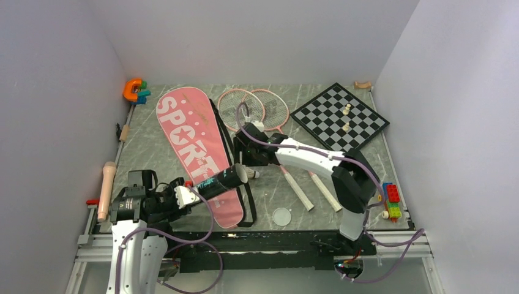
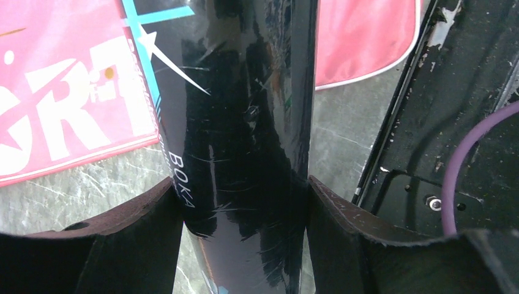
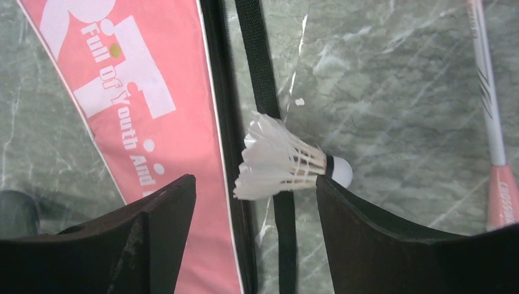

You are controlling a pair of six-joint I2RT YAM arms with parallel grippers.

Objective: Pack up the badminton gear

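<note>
My left gripper (image 1: 183, 197) is shut on the long dark tube (image 1: 217, 182), which slants over the pink SPORT bag (image 1: 196, 147). In the left wrist view both fingers press the tube's (image 2: 245, 122) black sides. A white feather shuttlecock (image 3: 287, 165) lies on its side across the bag's black strap (image 3: 260, 61), just off the tube's far end. My right gripper (image 3: 254, 196) hangs open over it, with the cork close to the right finger (image 3: 349, 214). Two pink-framed rackets (image 1: 254, 107) lie behind, their white handles (image 1: 300, 193) pointing toward the near edge.
A chessboard (image 1: 339, 116) with pale pieces sits at the back right. An orange C-shaped toy (image 1: 133, 90) is at the back left corner. Coloured bricks (image 1: 392, 201) lie by the right edge, a clear round lid (image 1: 282, 216) near the front, and a pale handle (image 1: 107, 190) along the left rail.
</note>
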